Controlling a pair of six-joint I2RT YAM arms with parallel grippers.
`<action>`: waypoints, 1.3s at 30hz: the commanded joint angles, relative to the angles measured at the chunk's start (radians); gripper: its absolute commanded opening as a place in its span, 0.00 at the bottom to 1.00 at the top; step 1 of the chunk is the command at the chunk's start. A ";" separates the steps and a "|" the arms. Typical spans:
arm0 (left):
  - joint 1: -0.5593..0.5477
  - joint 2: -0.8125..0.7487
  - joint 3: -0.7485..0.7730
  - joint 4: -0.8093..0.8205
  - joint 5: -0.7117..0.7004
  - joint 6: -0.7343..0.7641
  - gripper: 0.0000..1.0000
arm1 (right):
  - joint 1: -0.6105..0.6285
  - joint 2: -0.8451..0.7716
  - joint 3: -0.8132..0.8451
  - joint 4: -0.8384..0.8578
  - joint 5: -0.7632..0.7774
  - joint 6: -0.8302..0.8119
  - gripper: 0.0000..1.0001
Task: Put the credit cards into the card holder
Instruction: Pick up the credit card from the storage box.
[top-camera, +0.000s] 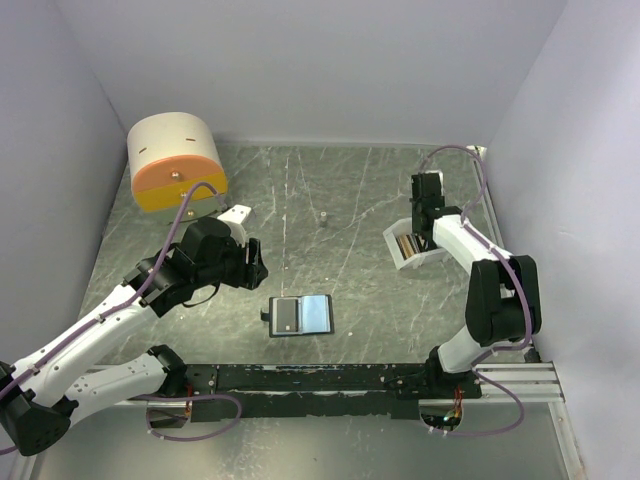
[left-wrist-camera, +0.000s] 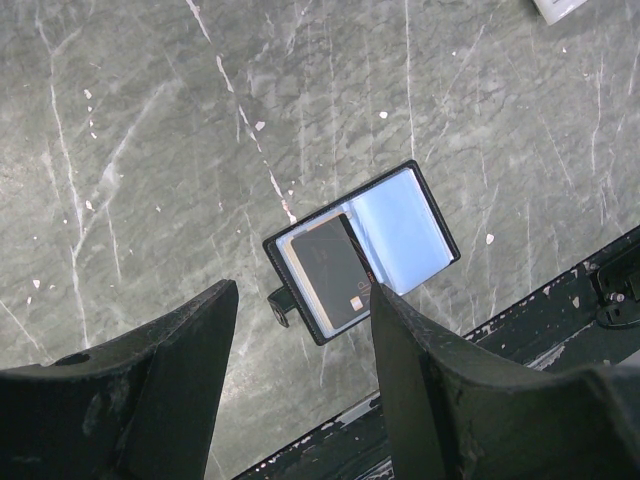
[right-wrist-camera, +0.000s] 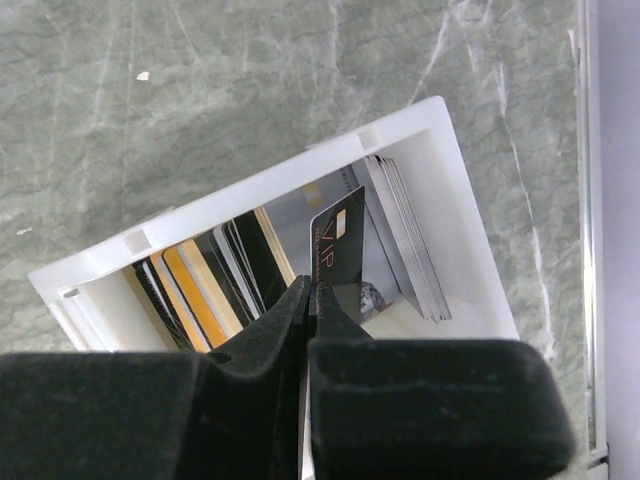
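The black card holder (top-camera: 301, 316) lies open on the table near the front middle, with bluish-grey pockets. In the left wrist view the card holder (left-wrist-camera: 400, 225) has a dark card (left-wrist-camera: 328, 272) in its left pocket. My left gripper (top-camera: 255, 262) hovers left of and above it, open and empty (left-wrist-camera: 300, 345). My right gripper (top-camera: 425, 215) is over the white tray (top-camera: 392, 243). In the right wrist view it (right-wrist-camera: 311, 292) is shut on the edge of a dark "VIP" credit card (right-wrist-camera: 340, 245) standing in the tray. Other gold-orange cards (right-wrist-camera: 195, 290) and grey cards (right-wrist-camera: 405, 235) stand in the tray.
A round cream-and-orange drawer box (top-camera: 175, 160) stands at the back left. A small metal piece (top-camera: 324, 218) sits on the table mid-back. The white tray's wall (right-wrist-camera: 300, 180) surrounds the cards. A black rail (top-camera: 330, 380) runs along the front edge.
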 joint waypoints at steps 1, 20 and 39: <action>0.007 -0.013 -0.011 -0.004 -0.009 0.016 0.66 | 0.006 -0.026 0.028 -0.049 0.086 0.003 0.00; 0.019 -0.001 -0.011 0.001 0.005 0.020 0.66 | 0.005 0.108 0.072 -0.124 0.293 0.053 0.02; 0.024 -0.015 -0.011 0.001 0.004 0.020 0.66 | 0.004 0.125 0.044 -0.098 0.231 0.076 0.09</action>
